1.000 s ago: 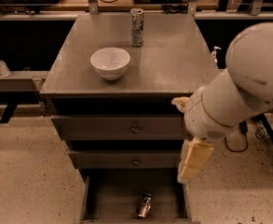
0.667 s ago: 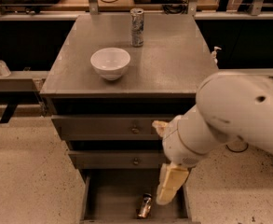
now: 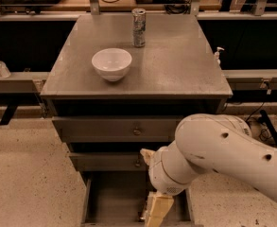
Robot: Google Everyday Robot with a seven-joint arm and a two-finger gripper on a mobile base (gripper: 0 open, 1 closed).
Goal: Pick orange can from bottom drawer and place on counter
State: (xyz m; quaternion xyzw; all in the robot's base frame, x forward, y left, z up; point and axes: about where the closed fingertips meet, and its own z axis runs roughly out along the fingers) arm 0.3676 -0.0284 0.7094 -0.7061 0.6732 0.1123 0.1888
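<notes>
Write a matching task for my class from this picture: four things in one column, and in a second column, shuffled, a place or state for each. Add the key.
Column 1
1. white bowl
2. silver can
3. hand
4. bottom drawer

Column 2
a. pulled open, lowest in the cabinet
b. upright near the back of the counter
c. hangs low at the open drawer, at the arm's end
d. on the counter's left half, in front of the can

Pairs: 1-d, 2-b, 3-c, 4-a
</notes>
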